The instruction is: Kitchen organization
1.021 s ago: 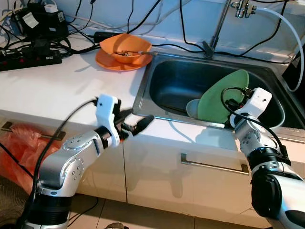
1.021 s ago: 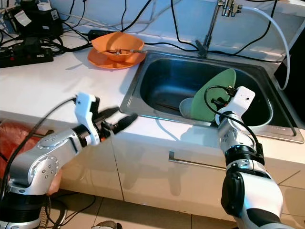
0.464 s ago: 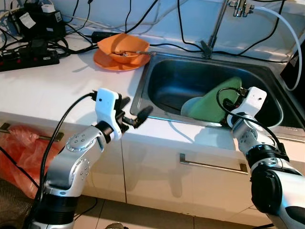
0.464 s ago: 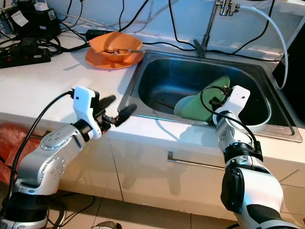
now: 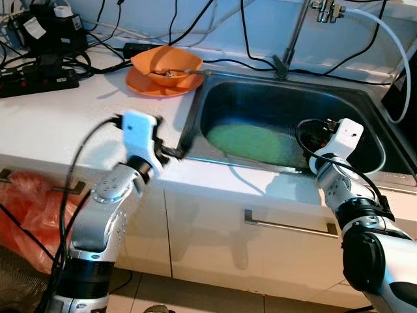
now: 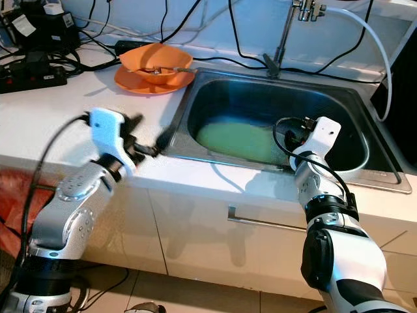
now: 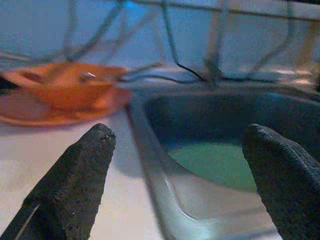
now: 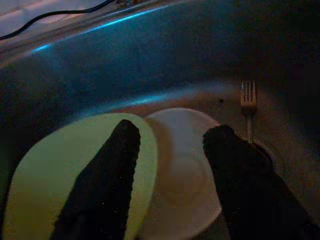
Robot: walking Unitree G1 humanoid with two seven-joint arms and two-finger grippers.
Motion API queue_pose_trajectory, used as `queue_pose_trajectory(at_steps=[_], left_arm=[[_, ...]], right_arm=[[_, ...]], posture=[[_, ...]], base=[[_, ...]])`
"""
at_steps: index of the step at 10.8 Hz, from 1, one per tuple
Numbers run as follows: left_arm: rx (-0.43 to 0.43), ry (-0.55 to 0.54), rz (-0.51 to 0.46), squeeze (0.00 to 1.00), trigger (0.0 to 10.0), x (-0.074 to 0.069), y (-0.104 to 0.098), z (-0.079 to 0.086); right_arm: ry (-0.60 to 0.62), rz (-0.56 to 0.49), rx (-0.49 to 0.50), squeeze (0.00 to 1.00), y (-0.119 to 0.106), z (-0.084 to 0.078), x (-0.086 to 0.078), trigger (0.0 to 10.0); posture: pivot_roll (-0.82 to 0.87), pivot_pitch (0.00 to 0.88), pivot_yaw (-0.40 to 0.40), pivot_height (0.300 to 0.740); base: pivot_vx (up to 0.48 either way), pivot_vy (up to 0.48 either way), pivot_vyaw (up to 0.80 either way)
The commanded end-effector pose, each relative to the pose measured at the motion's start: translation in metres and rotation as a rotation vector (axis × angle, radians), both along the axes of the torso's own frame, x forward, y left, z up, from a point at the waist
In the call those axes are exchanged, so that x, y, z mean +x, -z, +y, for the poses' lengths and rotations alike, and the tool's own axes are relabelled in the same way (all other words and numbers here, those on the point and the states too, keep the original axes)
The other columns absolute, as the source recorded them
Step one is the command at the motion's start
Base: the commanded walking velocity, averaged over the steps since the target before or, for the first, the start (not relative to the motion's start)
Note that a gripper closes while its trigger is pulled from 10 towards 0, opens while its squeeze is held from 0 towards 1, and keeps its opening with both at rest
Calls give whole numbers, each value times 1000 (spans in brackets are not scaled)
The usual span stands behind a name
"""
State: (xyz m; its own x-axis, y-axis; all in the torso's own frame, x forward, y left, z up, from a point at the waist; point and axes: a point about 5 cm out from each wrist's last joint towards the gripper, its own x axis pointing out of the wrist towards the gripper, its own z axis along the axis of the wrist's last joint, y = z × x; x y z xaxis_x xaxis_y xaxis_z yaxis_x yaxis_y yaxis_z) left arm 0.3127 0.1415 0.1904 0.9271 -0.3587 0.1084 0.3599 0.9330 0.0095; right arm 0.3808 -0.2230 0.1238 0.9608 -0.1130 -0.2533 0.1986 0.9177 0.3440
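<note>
Now green plate [image 5: 251, 140] flat, released.

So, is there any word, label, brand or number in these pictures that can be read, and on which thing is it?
No text can be read.
White label on the black box at the counter's back left: print too small and blurred to read.
Orange bowl, green plate in the sink, white plate, fork: no marks visible.
Left gripper and right gripper: no lettering visible.
</note>
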Motion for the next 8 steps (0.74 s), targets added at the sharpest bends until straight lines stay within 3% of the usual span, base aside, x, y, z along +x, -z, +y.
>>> queue_pose_trajectory(at_steps=[1, 4, 6, 7, 8], left_arm=[[-3, -55, -43, 0, 10000, 5, -7, 3], [-2, -129, -100, 0, 10000, 9, -15, 13], [-2, -214, -234, 0, 10000, 4, -39, 22], [-9, -218, -255, 0, 10000, -3, -42, 22], [-4, -203, -256, 0, 10000, -7, -41, 20]], right_arm=[[-15, 85, 14, 1000, 22, -1, -11, 10000], [-55, 40, -30, 1000, 14, -7, -10, 10000], [-180, -185, -142, 1000, -26, 16, -9, 10000], [-249, -324, -230, 1000, -54, 37, -18, 10000], [-268, -360, -249, 984, -66, 48, -24, 10000]], posture=[[165, 41, -55, 740], [140, 29, -60, 740], [122, 21, -64, 740], [108, 9, -66, 740], [108, 3, -72, 740]], base=[[0, 0, 0], [0, 0, 0], [0, 0, 0], [0, 0, 0], [0, 0, -419]])
